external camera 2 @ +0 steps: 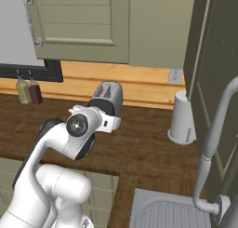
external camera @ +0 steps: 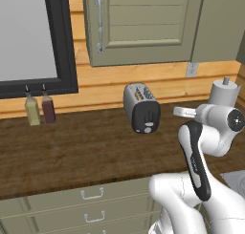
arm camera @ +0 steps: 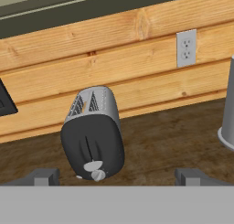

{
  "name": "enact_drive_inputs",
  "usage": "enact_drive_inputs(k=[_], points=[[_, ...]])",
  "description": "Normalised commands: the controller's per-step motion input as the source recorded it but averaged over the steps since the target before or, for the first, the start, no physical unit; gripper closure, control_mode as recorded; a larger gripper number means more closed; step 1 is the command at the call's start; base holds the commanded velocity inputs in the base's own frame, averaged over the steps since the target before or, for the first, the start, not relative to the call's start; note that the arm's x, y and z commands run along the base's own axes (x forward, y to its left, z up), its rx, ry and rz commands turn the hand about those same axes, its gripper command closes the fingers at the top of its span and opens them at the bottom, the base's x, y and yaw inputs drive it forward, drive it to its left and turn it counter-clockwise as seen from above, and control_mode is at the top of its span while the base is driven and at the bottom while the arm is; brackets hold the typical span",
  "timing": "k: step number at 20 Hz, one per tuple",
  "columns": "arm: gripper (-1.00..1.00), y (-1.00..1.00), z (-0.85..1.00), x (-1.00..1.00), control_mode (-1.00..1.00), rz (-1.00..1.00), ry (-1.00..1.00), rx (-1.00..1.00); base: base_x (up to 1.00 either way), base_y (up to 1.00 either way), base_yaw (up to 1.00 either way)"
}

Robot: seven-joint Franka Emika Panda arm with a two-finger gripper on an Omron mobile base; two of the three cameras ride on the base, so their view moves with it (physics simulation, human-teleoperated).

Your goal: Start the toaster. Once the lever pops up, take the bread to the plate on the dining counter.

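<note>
Nearest to us in the hand view, our two small dark finger tips [arm camera: 45,176] rise at the bottom edge, far apart with bare worktop between them; our two-finger gripper [arm camera: 116,177] is released and holds nothing. Just beyond them stands the small rounded silver-grey two-slot toaster [arm camera: 93,132], its black end panel turned toward us. Low on that panel we see the small grey lever tab [arm camera: 93,166] and, just beneath it to the right, the round grey knob [arm camera: 98,175]. We cannot tell whether bread sits in the two slots on top.

The toaster [external camera: 141,107] stands on the dark-brown wood-grain worktop [external camera: 72,152], close to the light wooden plank wall [external camera: 124,82], and apart from our hand. In the left base view our white arm with dark joints [external camera: 201,152] rises at the lower right, its hand reaching toward the toaster from the right. In the right base view the toaster [external camera 2: 107,97] is partly hidden behind the arm.

To the left, against the wall below a dark-framed window [external camera: 33,42], stand two small bottles, one olive-yellow [external camera: 32,110] and one dark red [external camera: 48,109]. To the right of the toaster stands a white paper towel roll on a holder, below a white wall outlet [arm camera: 186,48]. Olive-green drawers [external camera: 91,204] with metal handles line the front of the worktop, and a grey sink basin [external camera 2: 172,213] and a curved grey cabinet door handle lie at the right.
</note>
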Motion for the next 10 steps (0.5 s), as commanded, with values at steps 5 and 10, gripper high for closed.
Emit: enact_drive_inputs(k=[5,10], points=[[-1.00,0.00,0.00,0.00,-1.00,0.00,0.00,0.00,0.00,0.00,0.00],[-1.00,0.00,0.00,0.00,-1.00,0.00,0.00,0.00,0.00,0.00,0.00]])
